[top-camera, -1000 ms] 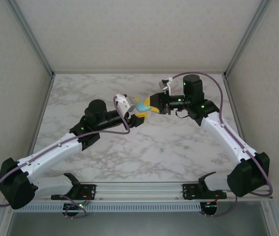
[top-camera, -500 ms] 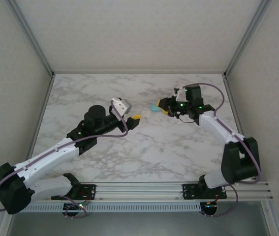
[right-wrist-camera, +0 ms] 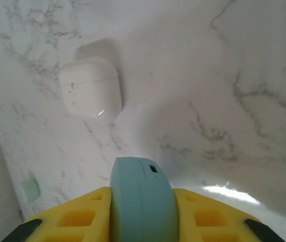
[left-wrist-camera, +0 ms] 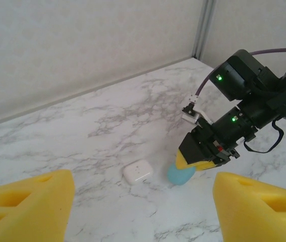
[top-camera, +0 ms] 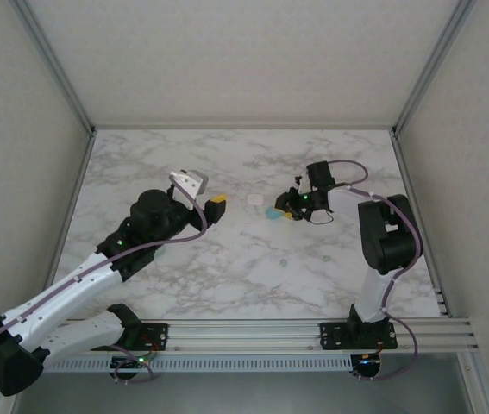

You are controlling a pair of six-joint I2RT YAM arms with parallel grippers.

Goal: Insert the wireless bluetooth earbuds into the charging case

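A robotics lab cell is indicated by a marble-patterned table (top-camera: 227,276) walled by plain white panels (top-camera: 244,60) on aluminium posts (top-camera: 54,65), with robot arms (top-camera: 72,282) bolted to a rail (top-camera: 244,332).

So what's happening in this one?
The right gripper is shut on a light blue charging case, low over the marble table, next to a closed white case. The left gripper is open and empty, off to the left. A couple of tiny earbuds lie loose on the table nearer the arm bases, so inserting them looks not yet done.
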